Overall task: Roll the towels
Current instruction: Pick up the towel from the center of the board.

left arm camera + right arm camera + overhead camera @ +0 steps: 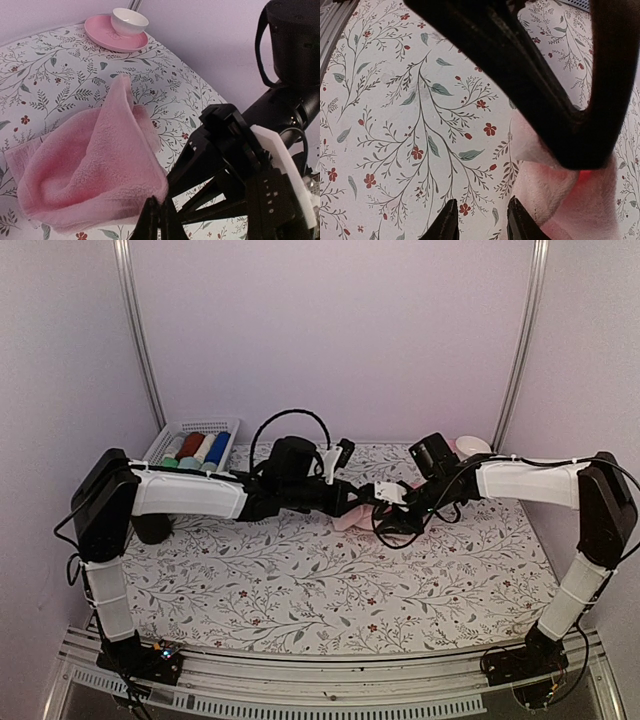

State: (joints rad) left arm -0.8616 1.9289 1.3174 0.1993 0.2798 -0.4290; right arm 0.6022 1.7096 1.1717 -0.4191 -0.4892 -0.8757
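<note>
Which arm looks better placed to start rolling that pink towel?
Left, probably. The left hand is closed on the pink towel at its edge, apparently pinching it. The right hand is open beside it, with one finger over the towel.

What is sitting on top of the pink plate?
A white cup sits upright on the pink saucer. The cup covers one side of the saucer, and its own wall hides whatever might be at its bottom.
</note>
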